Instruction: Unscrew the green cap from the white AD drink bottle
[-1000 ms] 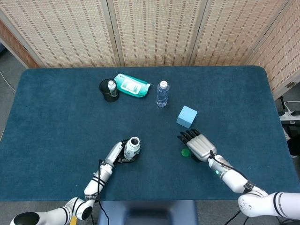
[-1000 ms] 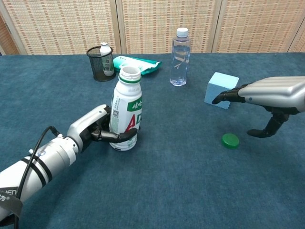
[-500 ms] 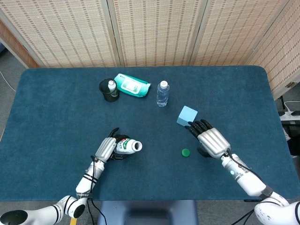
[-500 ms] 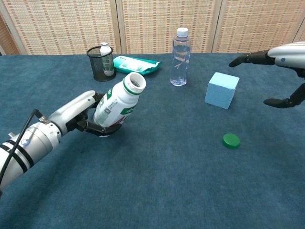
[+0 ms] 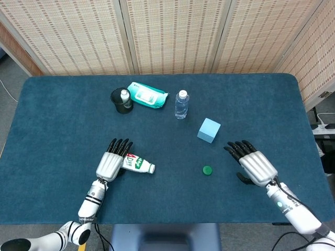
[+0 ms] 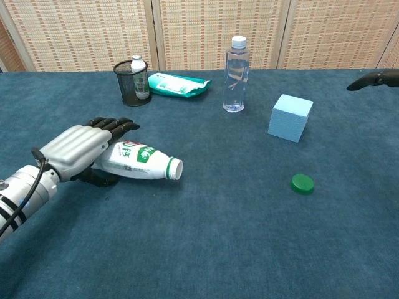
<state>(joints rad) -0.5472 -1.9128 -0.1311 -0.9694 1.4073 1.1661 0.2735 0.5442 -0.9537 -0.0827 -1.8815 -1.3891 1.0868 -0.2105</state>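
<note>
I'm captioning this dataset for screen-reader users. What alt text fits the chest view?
An uncapped white AD bottle lies on its side on a blue table, the robot's left hand resting over it with fingers extended. Its green cap sits apart, near a blue cube.

Open surface (image 5: 63,120) runs along the near edge and both far sides; the fallen white bottle (image 5: 138,164) blocks near left; the green cap (image 5: 208,170) and blue block (image 5: 209,130) sit centre-right; far off, water bottle (image 5: 181,104), mesh cup (image 5: 121,101) and wipes pack (image 5: 148,95) crowd together.
</note>
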